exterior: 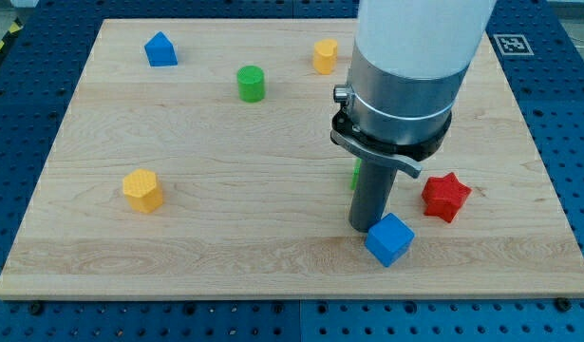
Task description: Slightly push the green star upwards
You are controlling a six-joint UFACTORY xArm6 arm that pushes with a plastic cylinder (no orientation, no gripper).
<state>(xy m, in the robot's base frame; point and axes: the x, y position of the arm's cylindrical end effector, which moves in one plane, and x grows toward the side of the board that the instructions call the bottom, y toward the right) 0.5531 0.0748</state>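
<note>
The green star (354,175) shows only as a thin green sliver at the left edge of my dark rod; the rest is hidden behind the rod and the arm. My tip (364,230) rests on the board just below that sliver. It is right beside the upper left corner of a blue cube (389,239); I cannot tell if they touch. A red star (446,197) lies to the right of the rod.
A blue house-shaped block (160,49) is at the top left. A green cylinder (251,84) and a yellow block (325,56) are near the top middle. A yellow hexagonal block (142,190) is at the left. The wooden board (225,256) lies on a blue perforated table.
</note>
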